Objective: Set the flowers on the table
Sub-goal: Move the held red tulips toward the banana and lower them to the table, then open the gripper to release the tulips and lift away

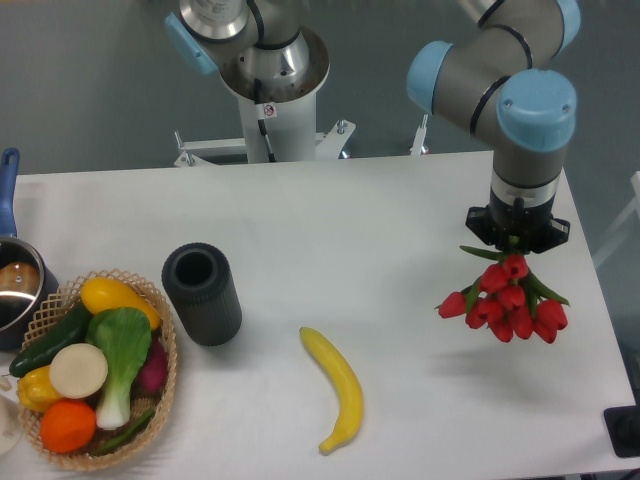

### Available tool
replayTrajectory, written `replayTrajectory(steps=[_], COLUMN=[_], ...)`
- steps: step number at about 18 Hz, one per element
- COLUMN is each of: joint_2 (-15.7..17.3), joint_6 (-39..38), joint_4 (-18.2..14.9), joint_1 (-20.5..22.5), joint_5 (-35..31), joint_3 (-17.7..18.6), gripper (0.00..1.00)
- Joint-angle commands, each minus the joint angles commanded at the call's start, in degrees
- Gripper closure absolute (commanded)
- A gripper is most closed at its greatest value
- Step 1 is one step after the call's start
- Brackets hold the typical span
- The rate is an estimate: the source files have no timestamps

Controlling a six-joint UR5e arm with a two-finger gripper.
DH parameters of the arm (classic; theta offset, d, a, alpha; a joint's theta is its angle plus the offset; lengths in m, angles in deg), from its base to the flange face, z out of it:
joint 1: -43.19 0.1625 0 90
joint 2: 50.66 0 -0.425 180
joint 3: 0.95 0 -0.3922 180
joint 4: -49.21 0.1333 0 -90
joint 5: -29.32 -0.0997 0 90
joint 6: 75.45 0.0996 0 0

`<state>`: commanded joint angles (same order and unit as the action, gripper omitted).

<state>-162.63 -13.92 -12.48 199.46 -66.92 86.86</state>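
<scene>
Plenty tucked out of sight here.
The gripper [516, 238] fingers vanish behind the flowers [507, 303], so the stems' grip is probably firm but unreadable; the pot [14, 285] is cropped at left, and a black object [624, 432] is sliced at right.

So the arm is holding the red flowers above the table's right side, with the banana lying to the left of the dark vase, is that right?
Not quite: the camera view shows the banana lying to the right of the dark vase, not left. The rest holds: the end effector holds the red flowers above the table's right side.
</scene>
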Motion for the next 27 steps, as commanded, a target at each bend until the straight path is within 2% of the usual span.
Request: replayTrajectory(steps=[8, 10, 12, 14, 15, 16, 20, 22, 25, 27], joint_2=[-3.78, -4.05, -3.87, -3.43, -3.43, -3.43, -3.52, -3.26, -1.77, -1.41], joint_6=[-0.35, -0.26, -0.18, -0.09, -0.09, -0.26, -0.88, -2.45, -2.73, -2.72], joint_4=[0.44, 0.18, 0.44, 0.53, 0.61, 0.70, 1.23, 3.94, 5.53, 8.68], joint_1=[-3.16, -3.87, -3.96, -3.87, -3.87, -3.87, -4.04, -3.78, -2.38, -2.11], joint_5=[1.05, 0.88, 1.06, 1.14, 1.23, 1.14, 0.97, 0.62, 1.06, 1.06], joint_3=[0.00, 0.35, 1.58, 2.28, 2.29, 2.37, 2.72, 2.99, 3.87, 3.95], gripper=[1.00, 0.95, 0.71, 0.53, 0.29, 0.00, 0.00, 0.00, 0.00, 0.00])
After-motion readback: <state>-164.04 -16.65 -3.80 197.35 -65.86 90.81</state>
